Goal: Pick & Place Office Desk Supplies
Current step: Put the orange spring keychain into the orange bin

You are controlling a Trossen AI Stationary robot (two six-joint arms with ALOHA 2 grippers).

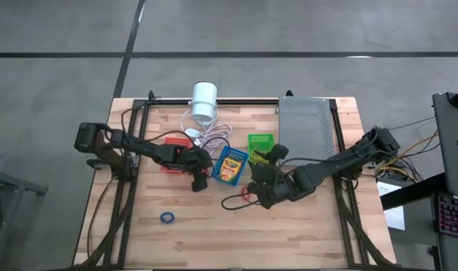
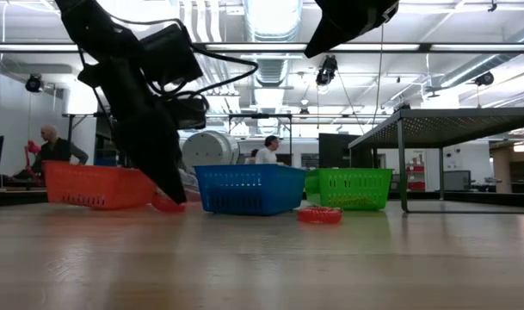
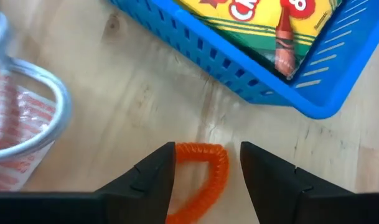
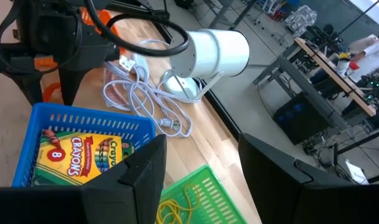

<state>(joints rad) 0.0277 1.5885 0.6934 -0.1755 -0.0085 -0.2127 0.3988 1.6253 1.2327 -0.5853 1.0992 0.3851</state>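
Note:
My left gripper [image 1: 199, 183] is open and down at the table just left of the blue basket [image 1: 230, 165], which holds a crayon box [image 3: 251, 18]. Its fingers stand on either side of a red-orange coiled rubber band [image 3: 205, 171] lying on the wood. My right gripper [image 4: 201, 155] is open and raised above the table near the green basket [image 1: 260, 147], which holds yellow bands [image 4: 177, 205]. The red-orange basket [image 2: 94, 185] sits to the left, partly under the left arm. Another red band [image 2: 319, 214] and a blue band [image 1: 167, 217] lie loose. My left gripper [image 3: 208, 152] comes at the red band from above, with its open fingers [image 3: 155, 171] on either side of it. The band lies flat on the table. I cannot tell whether either finger touches it.
A white cylinder [image 1: 204, 102] with its coiled white cord [image 4: 145, 99] lies behind the baskets. The grey perforated tray [image 1: 305, 128] stands on legs at the far right. A black cable loop [image 1: 232, 202] lies near my right gripper. People show in the room beyond.

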